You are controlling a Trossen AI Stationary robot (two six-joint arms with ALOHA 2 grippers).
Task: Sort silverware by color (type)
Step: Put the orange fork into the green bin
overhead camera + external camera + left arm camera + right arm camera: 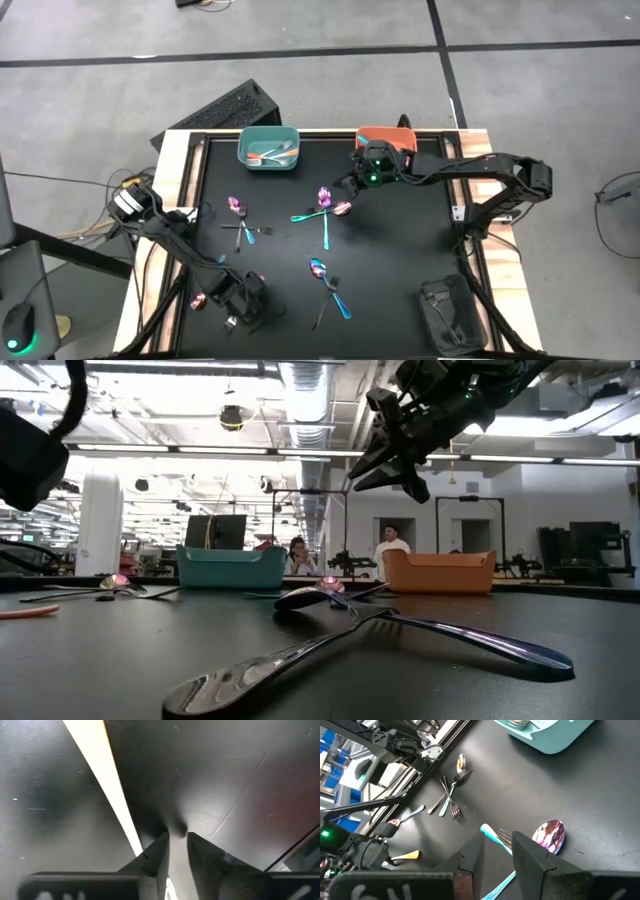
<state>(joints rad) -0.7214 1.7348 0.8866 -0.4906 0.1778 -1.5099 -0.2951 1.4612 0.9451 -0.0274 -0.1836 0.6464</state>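
The left gripper (pixel 176 842) points its two dark fingers (pixel 155 855) down at the matte black table (pixel 210 775), their tips close to the surface with a narrow gap between them. A pale cream strip (pixel 107 780) runs slantwise across the black table and ends beside the nearer fingertip. A small dark smudge of shadow lies on the table just beyond the gripper tips. A pale, shiny bit of a utensil can be made out low between the fingers.

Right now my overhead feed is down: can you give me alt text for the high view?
A black table with forks and spoons scattered in three small clusters across its middle. At the far edge sit a teal bin holding a few pieces and an orange bin; the right gripper hovers beside the orange one, the left gripper low at the near left corner.
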